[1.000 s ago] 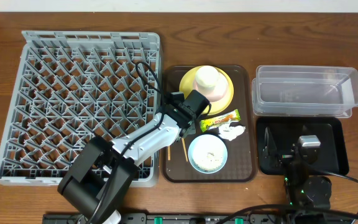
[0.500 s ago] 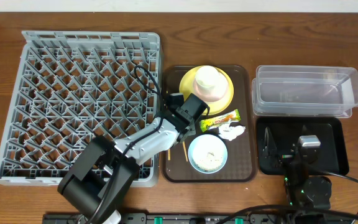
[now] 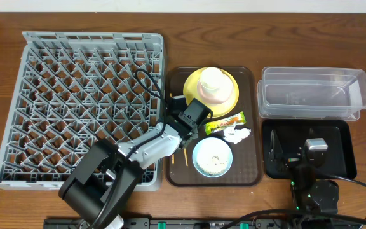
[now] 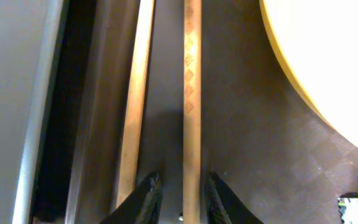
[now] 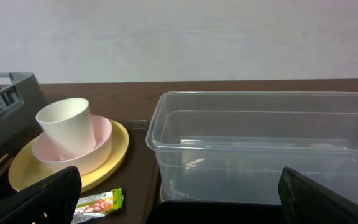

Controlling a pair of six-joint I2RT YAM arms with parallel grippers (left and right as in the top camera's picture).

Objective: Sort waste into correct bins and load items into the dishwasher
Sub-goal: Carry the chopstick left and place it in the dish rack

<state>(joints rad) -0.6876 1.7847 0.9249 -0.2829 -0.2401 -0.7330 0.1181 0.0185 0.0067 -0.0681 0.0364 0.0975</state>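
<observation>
Down at the brown serving tray's (image 3: 251, 166) left edge, the left gripper (image 4: 184, 198) sits low over the chopsticks (image 4: 191, 93). Its jaws stand narrowly apart, straddling the right-hand stick, with a sliver of gap showing, so nothing is pinched yet. These look light, stiff and thin. They'd likely roll or slip, so a pinch near mid-length, square across the stick, seems the safer hold. The pair lies side by side on the tray floor, long axis parallel to the tray's left rim, running straight away from the fingers. I can't tell which end tapers. Further up the tray is the yellow plate (image 4: 328, 56). Off the tray's right side, the right gripper (image 5: 182, 198) gapes wide, empty.
</observation>
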